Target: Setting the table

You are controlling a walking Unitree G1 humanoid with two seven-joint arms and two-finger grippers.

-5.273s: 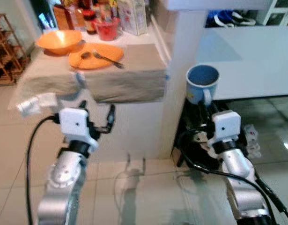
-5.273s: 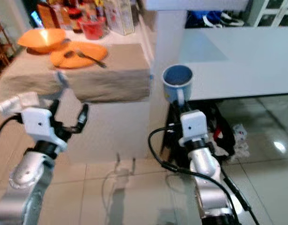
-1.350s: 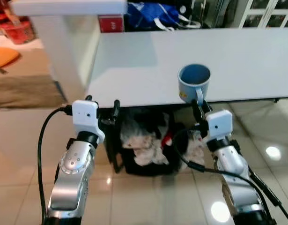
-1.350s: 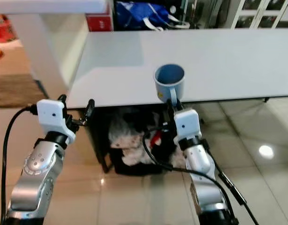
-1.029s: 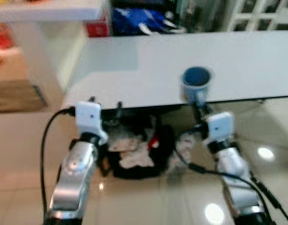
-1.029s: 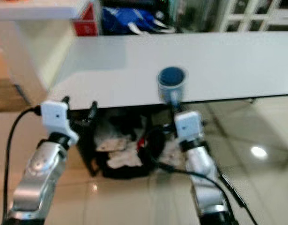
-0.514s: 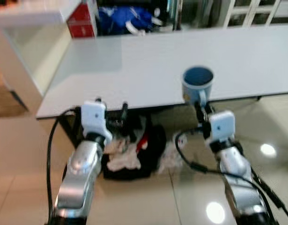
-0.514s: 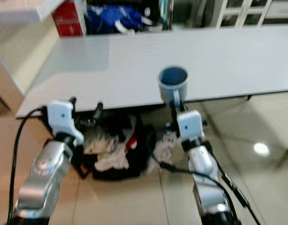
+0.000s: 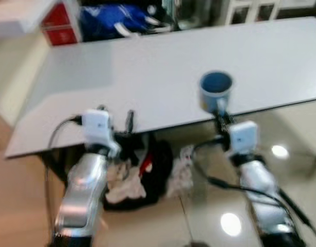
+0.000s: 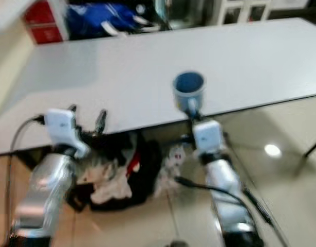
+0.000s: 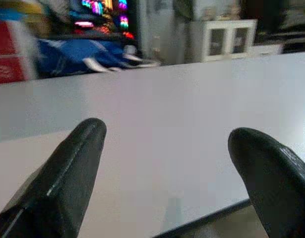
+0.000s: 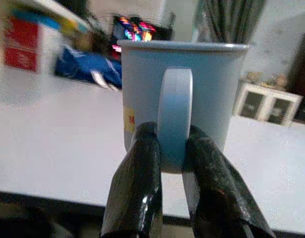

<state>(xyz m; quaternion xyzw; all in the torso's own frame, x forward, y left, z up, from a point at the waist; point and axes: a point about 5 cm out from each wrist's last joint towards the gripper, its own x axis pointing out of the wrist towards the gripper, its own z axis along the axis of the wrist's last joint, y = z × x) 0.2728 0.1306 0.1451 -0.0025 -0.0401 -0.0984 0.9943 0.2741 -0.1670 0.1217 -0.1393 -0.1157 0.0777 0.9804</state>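
Right end effector (image 12: 167, 163): clamped on blue mug's (image 9: 216, 92) handle.
Left end effector (image 11: 167, 173): fingers apart, empty.
Advice: we judged we should lower it upright past the white table (image 9: 147, 67) edge, toward 12 o'clock.

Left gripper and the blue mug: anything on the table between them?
Nothing: between the open left gripper and the blue mug, held by the right gripper, the head views show bare white table.
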